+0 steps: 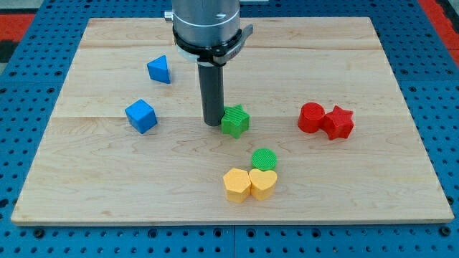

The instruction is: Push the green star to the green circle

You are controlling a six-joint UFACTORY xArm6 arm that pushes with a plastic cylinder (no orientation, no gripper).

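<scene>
One green star [235,120] sits near the middle of the worktop [373,193], a pale wooden board laid over a blue pegboard surface [445,115]. My tip [212,123] stands right at the star's left side in the view, so close that it looks to be touching, though I cannot be sure of contact from this angle. The dark rod rises straight up from there into the grey cylindrical arm body at the view's top. This arm carries no jaws, so nothing here can be said to be released, clenched or grasping. Below the star and a little to the view's right lies the green circle [264,158], near but clearly apart from the star, with bare wood between them. Touching the circle's lower edge are two yellow blocks side by side: a yellow heart [263,183] directly beneath it and a yellow hexagon-like block [237,185] just to the heart's left, the pair pressed together. Well to the view's right of the star, a red cylinder [311,117] and a red star [338,122] sit touching each other. On the view's left, well apart from the star, a blue cube [141,116] rests on the board, and above it, toward the view's top, a blue triangle [159,69].
</scene>
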